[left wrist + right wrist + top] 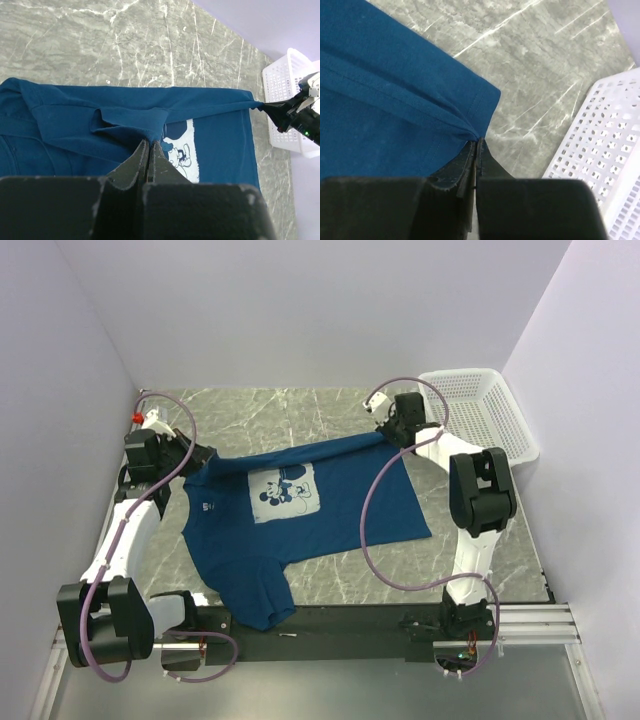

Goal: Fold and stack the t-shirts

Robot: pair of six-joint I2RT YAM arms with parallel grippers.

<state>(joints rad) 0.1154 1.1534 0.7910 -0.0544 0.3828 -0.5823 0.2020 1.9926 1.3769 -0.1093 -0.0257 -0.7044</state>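
A dark blue t-shirt (350,505) with a white cartoon print (284,492) lies spread on the marble table, its lower sleeve hanging over the near edge. My left gripper (200,462) is shut on the shirt's far left edge, by the shoulder; in the left wrist view the cloth (125,120) bunches at my shut gripper (151,142). My right gripper (385,435) is shut on the shirt's far right hem corner; the right wrist view shows the hem (395,100) pinched in that gripper (477,141). The far edge is pulled taut between both grippers.
A white mesh basket (480,410) stands at the far right of the table, close to my right gripper, and shows in both wrist views (605,165) (282,90). The marble tabletop (260,415) runs back to the wall. A black rail (350,620) lines the near edge.
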